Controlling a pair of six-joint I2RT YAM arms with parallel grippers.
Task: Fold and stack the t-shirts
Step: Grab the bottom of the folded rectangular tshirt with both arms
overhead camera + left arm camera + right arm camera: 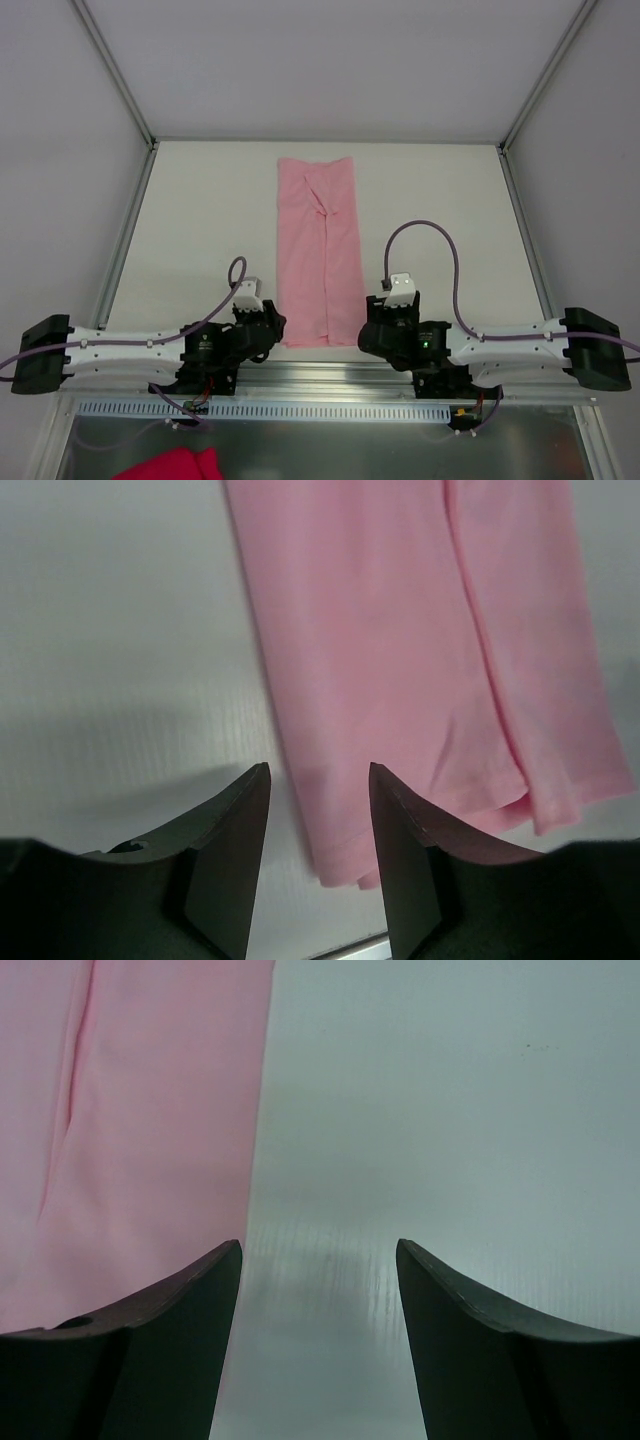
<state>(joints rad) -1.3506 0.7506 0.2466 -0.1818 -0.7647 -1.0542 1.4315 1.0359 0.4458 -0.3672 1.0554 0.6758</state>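
Note:
The pale pink t-shirt [320, 250] lies on the white table folded lengthwise into a long narrow strip that runs from near to far. My left gripper [272, 325] sits at the strip's near left corner. In the left wrist view its jaws [318, 768] stand apart, with the hem corner of the t-shirt [400, 660] lying flat between them, not pinched. At the near right corner is my right gripper [372, 325]. The right wrist view shows it open [320, 1245] over bare table, and the t-shirt's right edge [150, 1110] runs beside its left finger.
A deep magenta cloth [170, 465] lies below the table's near edge at the bottom left. A metal rail [330, 375] runs along that near edge between the arm bases. Grey enclosure walls with metal posts [120, 70] close in the left, right and back.

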